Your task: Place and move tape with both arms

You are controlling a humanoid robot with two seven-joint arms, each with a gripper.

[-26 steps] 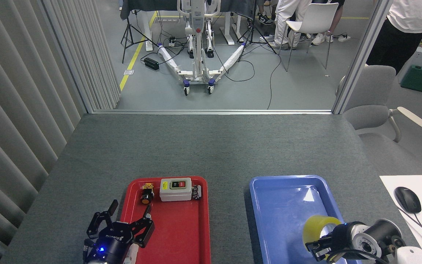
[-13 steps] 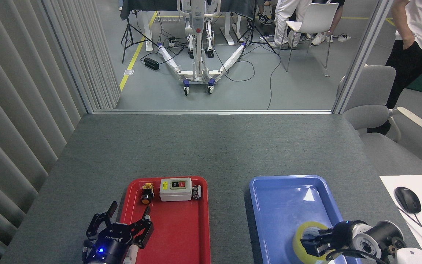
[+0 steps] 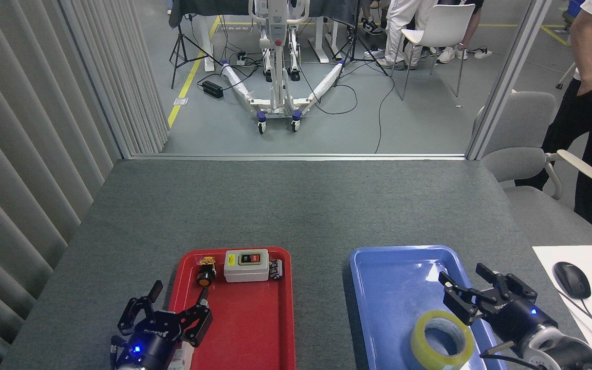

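Note:
The tape (image 3: 442, 340), a translucent yellow roll with a pale core, lies flat in the blue tray (image 3: 393, 288) near its front right corner. My right gripper (image 3: 464, 284) hovers just above and behind the roll, open, with nothing between its fingers. At the lower left my left gripper (image 3: 179, 297) stands open over the left edge of the red tray (image 3: 255, 329), holding nothing.
The red tray carries a white switch box (image 3: 246, 265), an orange-tipped button (image 3: 205, 273) and a small black part (image 3: 275, 269) along its back edge. A mouse (image 3: 571, 279) and keyboard sit on a white desk at right. A person stands by the grey chair (image 3: 532, 169).
My right gripper lowered the tape into the blue tray, let go of it and opened, then drew back and up to the right. The left gripper barely moved. The person walked closer.

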